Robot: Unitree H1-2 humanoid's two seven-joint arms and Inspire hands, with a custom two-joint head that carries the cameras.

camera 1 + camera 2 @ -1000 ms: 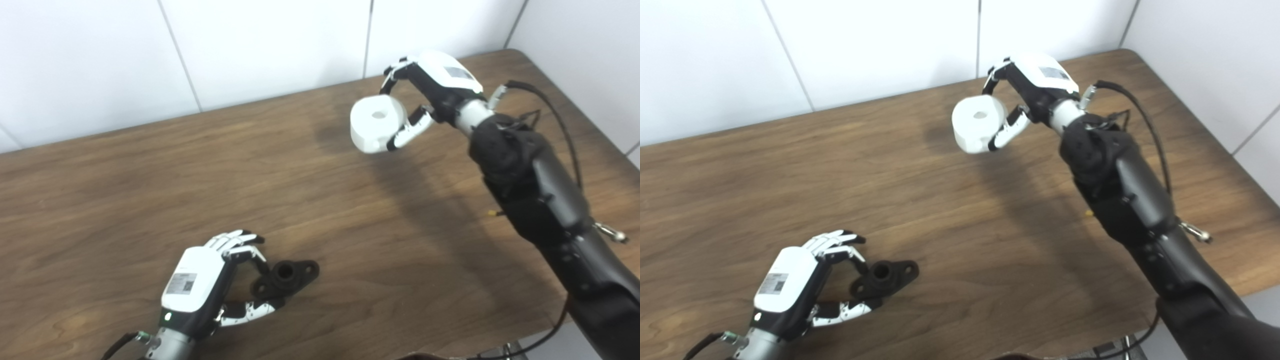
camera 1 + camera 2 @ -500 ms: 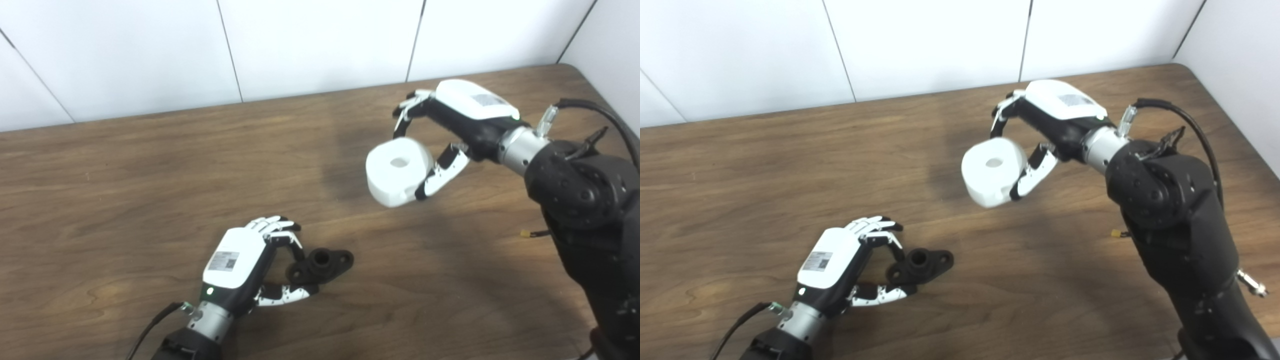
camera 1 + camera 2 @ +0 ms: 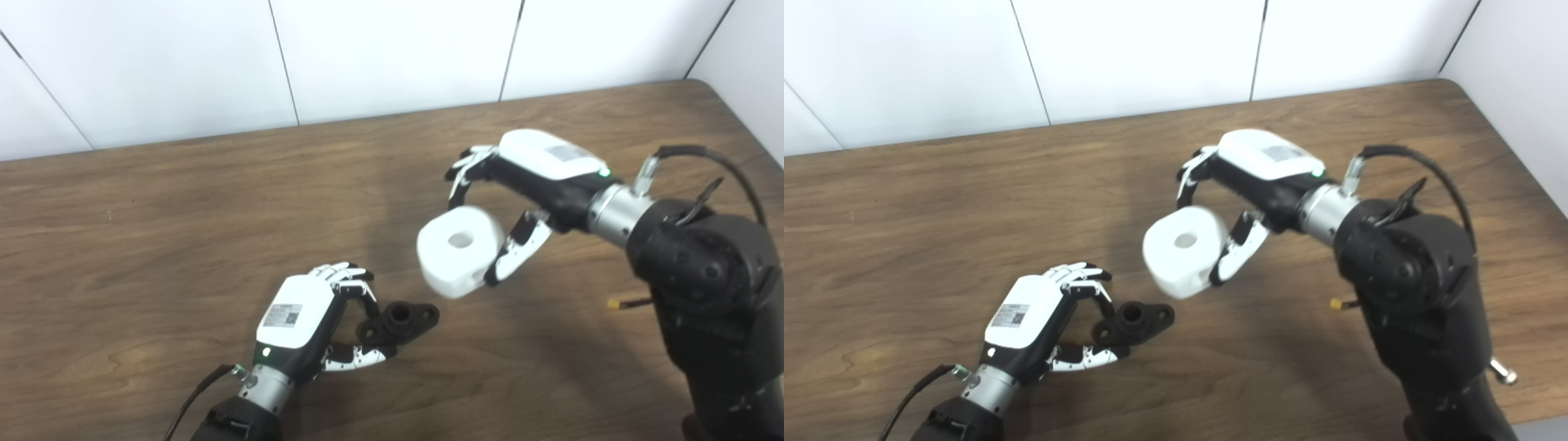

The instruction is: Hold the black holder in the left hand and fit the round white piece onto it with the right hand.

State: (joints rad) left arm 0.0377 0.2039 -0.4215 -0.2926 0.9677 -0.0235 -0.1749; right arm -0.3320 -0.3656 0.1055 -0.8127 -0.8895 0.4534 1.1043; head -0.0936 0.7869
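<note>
1. Black holder (image 3: 399,319) sits low on the wooden table (image 3: 153,202), pinched at its near end by the left hand (image 3: 306,321), fingers above and thumb below closed on it, bore facing up.
2. Round white piece (image 3: 459,251) is up in the air, clamped in the right hand (image 3: 520,190) between curled fingers on the far side and thumb on the near side.
3. Moderate change over the last second: the right arm has brought that piece in from the far side of the table and down. It now hangs near the holder, up and to its right, still apart from it.
4. The left hand has kept its pinch throughout; the holder looks unmoved.
5. So the carry is nearly done. I'd judge lining the piece's centre hole over the raised boss comes next, and its tilt needs levelling first.
</note>
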